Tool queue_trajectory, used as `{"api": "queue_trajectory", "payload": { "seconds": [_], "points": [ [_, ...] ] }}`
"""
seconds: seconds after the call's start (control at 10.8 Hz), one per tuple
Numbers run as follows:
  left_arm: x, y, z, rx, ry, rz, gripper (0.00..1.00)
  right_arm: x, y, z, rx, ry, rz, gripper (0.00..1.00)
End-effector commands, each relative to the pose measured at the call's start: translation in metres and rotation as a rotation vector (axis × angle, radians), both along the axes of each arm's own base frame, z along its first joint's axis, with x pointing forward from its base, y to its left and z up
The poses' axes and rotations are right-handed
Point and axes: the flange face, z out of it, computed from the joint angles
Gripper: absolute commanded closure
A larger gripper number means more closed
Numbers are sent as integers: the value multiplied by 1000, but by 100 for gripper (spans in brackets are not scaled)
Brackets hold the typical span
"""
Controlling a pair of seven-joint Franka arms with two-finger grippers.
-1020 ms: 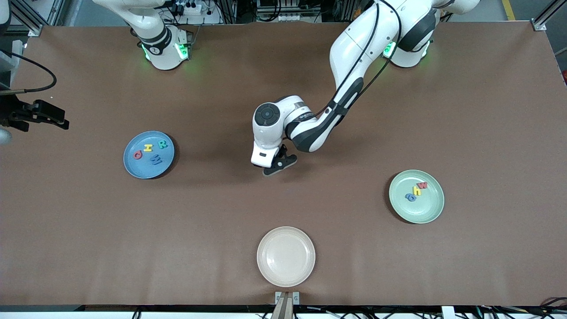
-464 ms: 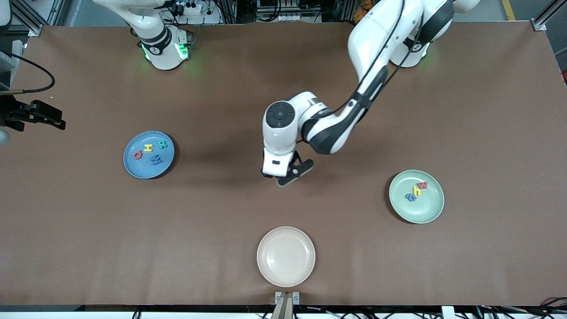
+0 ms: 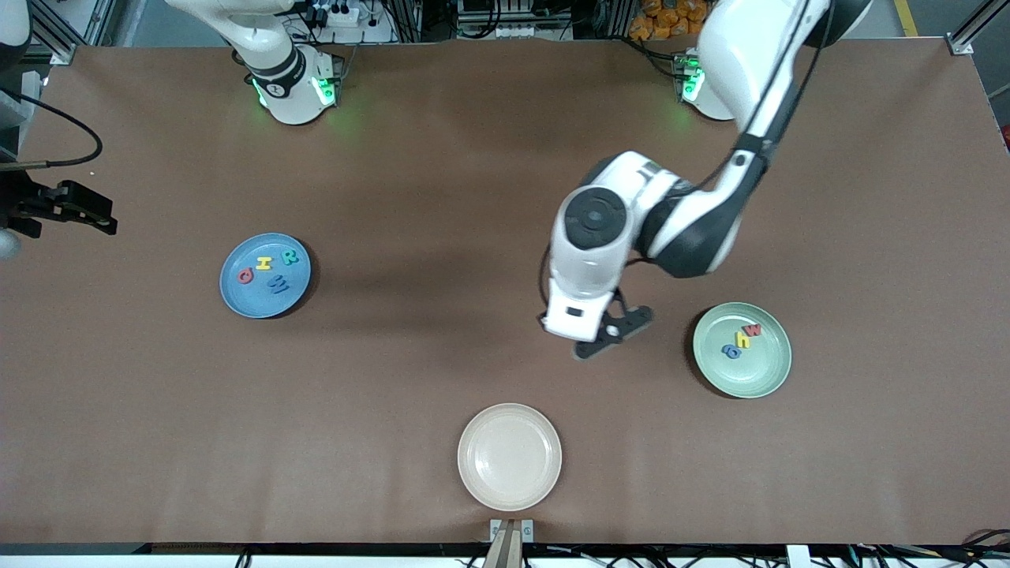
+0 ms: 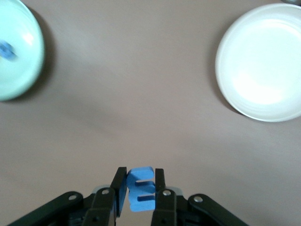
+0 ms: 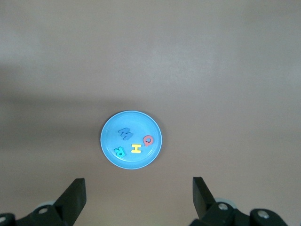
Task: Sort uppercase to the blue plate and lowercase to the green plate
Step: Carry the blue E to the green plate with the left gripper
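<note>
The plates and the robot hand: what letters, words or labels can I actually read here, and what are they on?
"Q", "H", "R", "M": foam letters on the blue plate.
"h", "w" and a blue letter I cannot make out: on the green plate.
"m": blue letter pinched in the left gripper, seen sideways.
Cream plate: blank.
No printed words or brand readable.
</note>
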Motion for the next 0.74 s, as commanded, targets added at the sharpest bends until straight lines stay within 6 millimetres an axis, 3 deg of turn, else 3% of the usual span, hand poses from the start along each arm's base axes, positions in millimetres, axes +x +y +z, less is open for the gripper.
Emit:
{"api": "queue_trajectory", "payload": {
  "seconds": [0.0,0.19,0.37,0.56,0.65],
  "points": [
    [10,72,16,19,86,-113,100,-17,-4,12,-11,-48,-12,0],
    [25,151,11,27,128,-220,100,-28,-7,-2,-9,-45,-16,0],
    [36,212,1,9,164,-281,100,-29,-1,-8,-9,-33,-13,0],
    [44,277,-29,-44,145,-354,100,-36,5,-10,-10,-50,-3,0],
    [42,291,-48,-64,119,-358,100,-35,6,-12,-11,-49,-2,0]
  ]
}}
